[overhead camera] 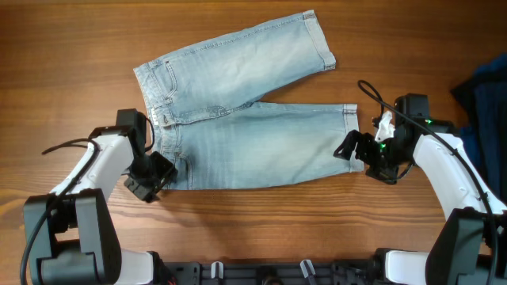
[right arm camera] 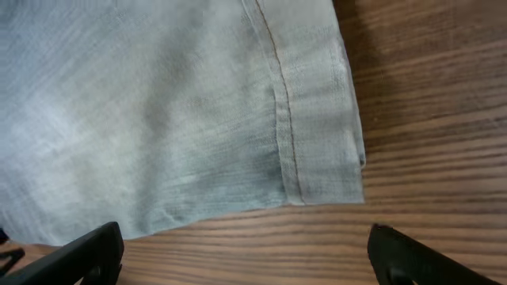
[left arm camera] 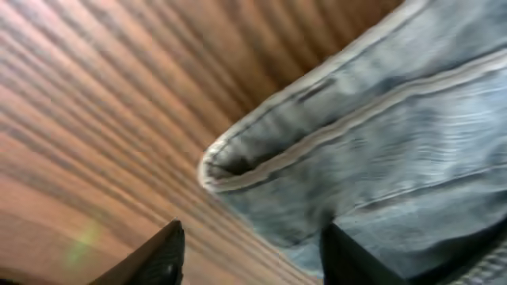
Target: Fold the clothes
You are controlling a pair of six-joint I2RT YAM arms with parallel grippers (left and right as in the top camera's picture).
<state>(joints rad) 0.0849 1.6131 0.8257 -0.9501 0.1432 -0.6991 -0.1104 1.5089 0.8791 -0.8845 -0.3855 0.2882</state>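
Observation:
The light blue denim shorts [overhead camera: 238,119] lie flat on the wooden table [overhead camera: 253,214], legs spread in a V to the right, waistband at the left. My left gripper [overhead camera: 158,172] is open at the waistband's lower corner. The left wrist view shows that waistband corner [left arm camera: 317,150] between the fingers [left arm camera: 249,253]. My right gripper [overhead camera: 354,150] is open at the near leg's cuffed hem. The right wrist view shows the hem corner [right arm camera: 317,134] just ahead of the open fingers [right arm camera: 245,249], which rest over bare wood.
A dark blue fabric pile [overhead camera: 485,95] lies at the table's right edge, behind my right arm. The far leg's cuff [overhead camera: 321,43] reaches toward the table's back.

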